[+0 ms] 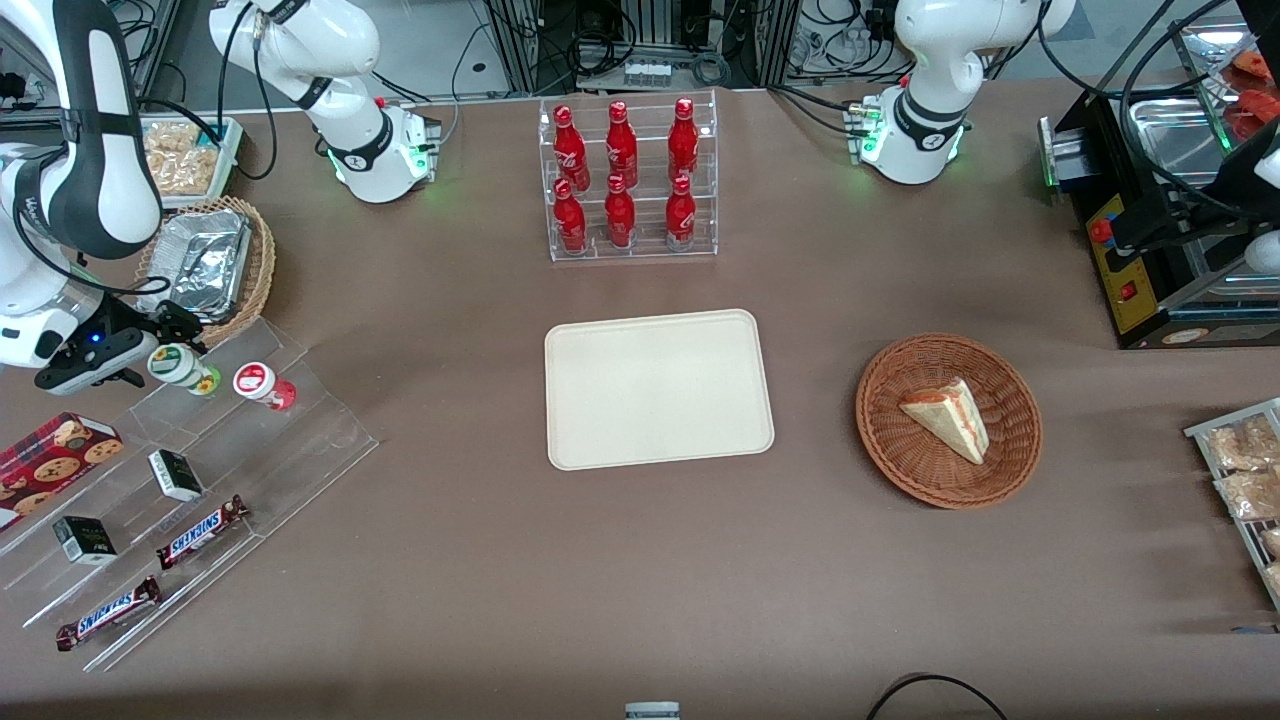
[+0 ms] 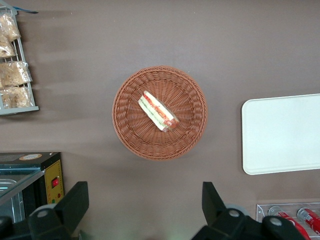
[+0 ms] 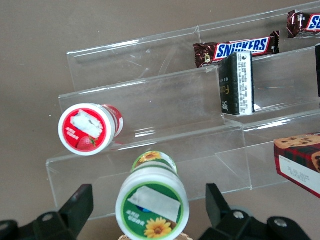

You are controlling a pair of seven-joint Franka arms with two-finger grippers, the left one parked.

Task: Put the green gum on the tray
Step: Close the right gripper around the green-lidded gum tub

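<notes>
Brown cloth covers the table (image 1: 480, 580), and at the working arm's end the green gum (image 1: 182, 367) sits on the upper step of a clear acrylic stepped rack (image 1: 230, 470), its round lid showing a yellow flower. The gripper (image 1: 150, 345) hovers right over the bottle, fingers (image 3: 75, 205) spread wide on either side, not touching it. Just beside it stands the red-lidded bottle (image 1: 264, 385). Lower steps, nearer the camera, hold small dark boxes (image 1: 176, 474) and Snickers bars (image 1: 202, 531); a cookie box (image 1: 50, 455) lies alongside. The tray (image 1: 658, 388), smooth cream with rounded corners, waits mid-table, well apart. A woven wicker basket (image 1: 948, 420) holds a sandwich wedge (image 1: 948, 418) toward the parked arm's end.
</notes>
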